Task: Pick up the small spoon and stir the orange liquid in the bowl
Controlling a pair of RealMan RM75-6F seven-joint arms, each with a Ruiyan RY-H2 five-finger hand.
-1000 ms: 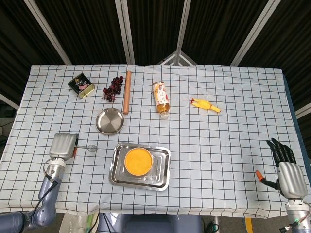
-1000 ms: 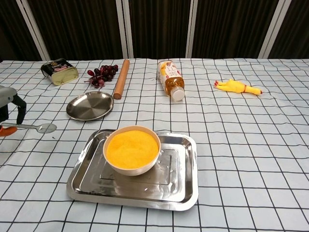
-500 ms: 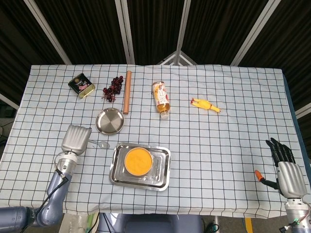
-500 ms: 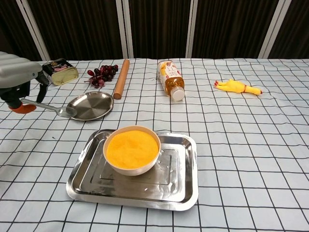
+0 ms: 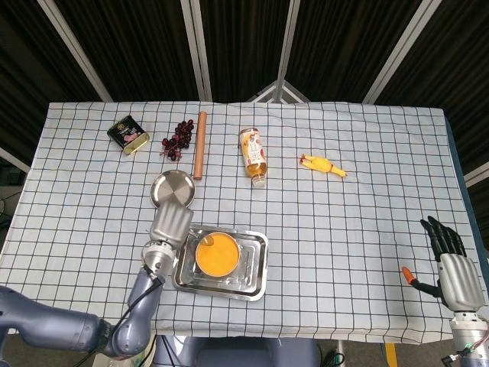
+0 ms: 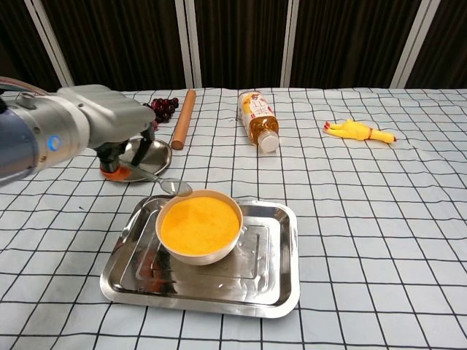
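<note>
A white bowl (image 6: 199, 224) of orange liquid (image 5: 215, 254) stands in a steel tray (image 6: 281, 288) near the table's front. My left hand (image 6: 117, 120) hovers just left of the bowl and grips the small spoon (image 6: 174, 187) by its handle. The spoon's metal scoop hangs over the bowl's left rim, above the liquid. In the head view the left hand (image 5: 172, 223) covers part of the spoon. At the table's near right corner my right hand (image 5: 456, 271) hovers with fingers spread, holding nothing.
A small round steel plate (image 6: 149, 157) lies behind the left hand. Further back are a rolling pin (image 5: 200, 145), dark grapes (image 5: 177, 138), a tin can (image 5: 127, 135), a lying bottle (image 5: 254, 157) and a yellow rubber chicken (image 5: 322, 164).
My left hand has carried the spoon from the table's left edge rightward, past the round plate, to the bowl's left rim. The right hand has stayed put.
</note>
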